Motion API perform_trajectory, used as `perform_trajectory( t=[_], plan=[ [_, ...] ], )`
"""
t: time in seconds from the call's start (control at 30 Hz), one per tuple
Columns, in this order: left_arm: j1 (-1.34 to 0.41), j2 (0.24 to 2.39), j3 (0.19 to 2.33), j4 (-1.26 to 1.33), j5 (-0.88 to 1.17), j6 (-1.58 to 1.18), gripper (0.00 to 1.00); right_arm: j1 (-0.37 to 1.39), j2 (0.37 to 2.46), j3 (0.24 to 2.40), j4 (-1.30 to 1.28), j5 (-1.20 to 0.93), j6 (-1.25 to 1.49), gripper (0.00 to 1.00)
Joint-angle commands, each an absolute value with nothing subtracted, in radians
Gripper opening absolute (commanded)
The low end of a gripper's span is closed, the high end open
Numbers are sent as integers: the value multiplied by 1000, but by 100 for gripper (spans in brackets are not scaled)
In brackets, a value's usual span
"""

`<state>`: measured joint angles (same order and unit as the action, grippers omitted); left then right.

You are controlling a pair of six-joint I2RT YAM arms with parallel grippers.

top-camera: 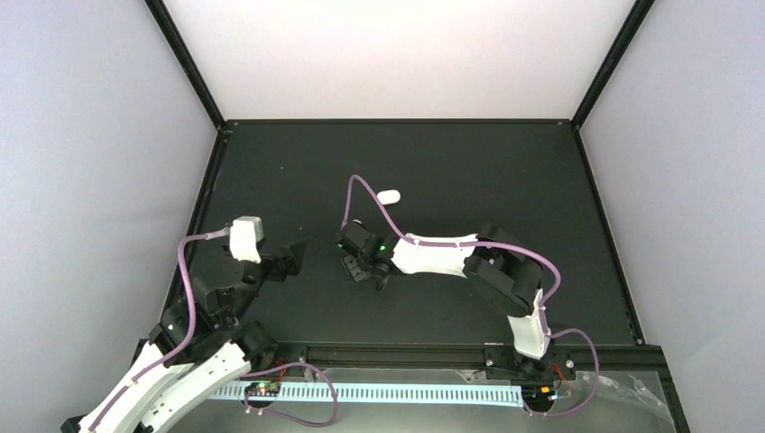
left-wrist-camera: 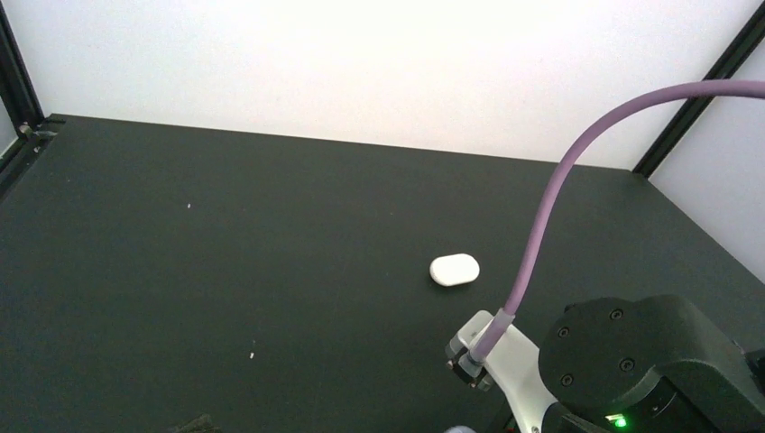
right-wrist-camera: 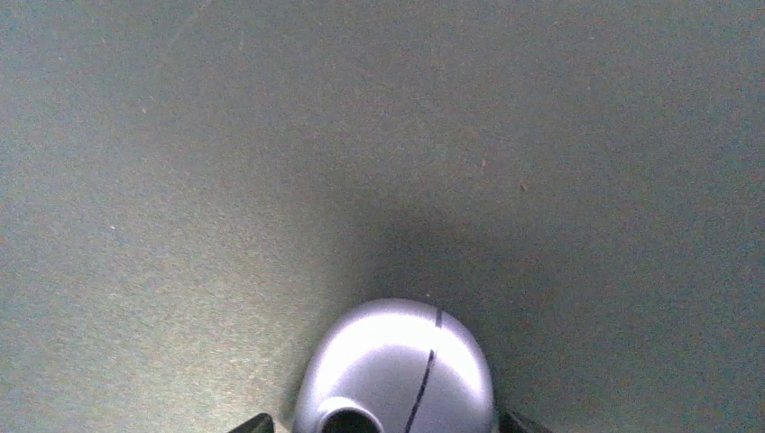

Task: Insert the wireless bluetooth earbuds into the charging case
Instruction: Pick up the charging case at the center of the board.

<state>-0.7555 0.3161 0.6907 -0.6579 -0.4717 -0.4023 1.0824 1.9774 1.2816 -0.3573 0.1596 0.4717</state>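
A pale purple charging case [right-wrist-camera: 397,361] lies on the dark table, with a thin dark seam and a round dark hole on its near side. My right gripper [right-wrist-camera: 383,424] sits low over it, its fingertips [right-wrist-camera: 257,422] close against both sides of the case. From above, this gripper [top-camera: 365,268] is near the table's middle. A white oval charging case [top-camera: 389,196] rests shut farther back, also visible as the white case [left-wrist-camera: 454,270] from the left wrist. My left gripper [top-camera: 289,257] hangs open at the left, holding nothing. No earbuds are in view.
The right arm's wrist [left-wrist-camera: 631,361] and its purple cable [left-wrist-camera: 541,225] fill the lower right of the left wrist view. The black table [top-camera: 451,153] is bounded by a black frame [top-camera: 216,122] and pale walls. Tiny white specks [left-wrist-camera: 252,354] lie on the mat.
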Motion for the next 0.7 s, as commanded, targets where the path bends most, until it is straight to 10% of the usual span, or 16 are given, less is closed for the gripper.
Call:
perform_trajectory(
  t=[0.0, 0.33, 0.67],
  plan=[
    [-752, 299, 687, -669, -501, -397, 99, 1088, 1994, 1305, -389, 217, 464, 63],
    [-751, 302, 681, -667, -480, -404, 99, 1103, 1939, 1226, -369, 233, 401, 36],
    [-752, 337, 647, -486, -178, -398, 99, 1116, 1267, 874, -308, 142, 101, 28]
  ],
)
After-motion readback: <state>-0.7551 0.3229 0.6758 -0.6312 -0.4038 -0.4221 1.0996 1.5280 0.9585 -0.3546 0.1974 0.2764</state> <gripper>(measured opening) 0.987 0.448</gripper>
